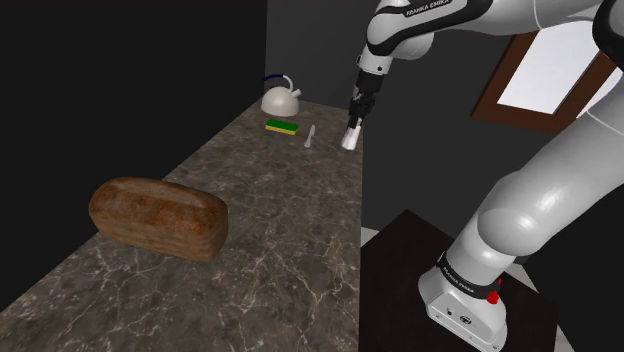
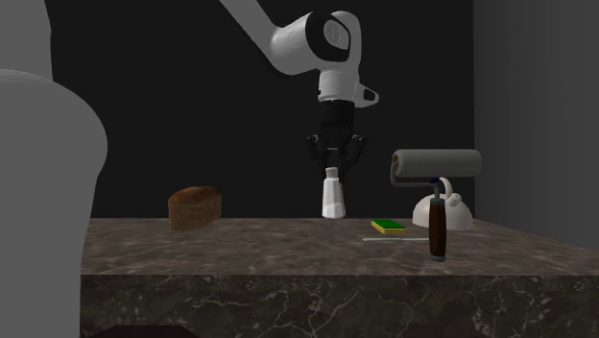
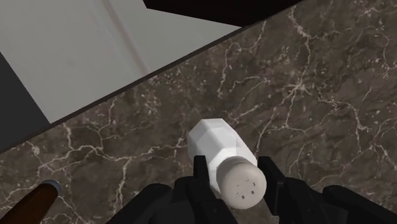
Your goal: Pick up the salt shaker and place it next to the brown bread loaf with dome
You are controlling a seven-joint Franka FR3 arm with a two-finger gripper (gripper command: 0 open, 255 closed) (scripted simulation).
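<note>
Marble counter (image 1: 290,215): the gripper (image 1: 354,120) pinches the upright salt shaker (image 1: 350,138) at one long edge; the bread loaf (image 1: 158,218) lies well apart, near the opposite edge.

My gripper (image 3: 235,170): all black. The shaker (image 3: 219,143) is white, cap pale grey w/ dark dots. Counter (image 1: 280,220): dark brown marble, pale veins. Loaf (image 1: 158,218): mottled brown. Sponge (image 1: 282,127): green & yellow. Kettle (image 1: 281,100): cream, dark handle.

There was one domed brown bread loaf (image 1: 158,218), one white faceted salt shaker (image 1: 350,136), one white kettle (image 1: 281,100) and one green-and-yellow sponge (image 1: 281,127). There was also one thin pale utensil (image 1: 310,137) and one grey paint roller with a brown handle (image 2: 437,167).
</note>
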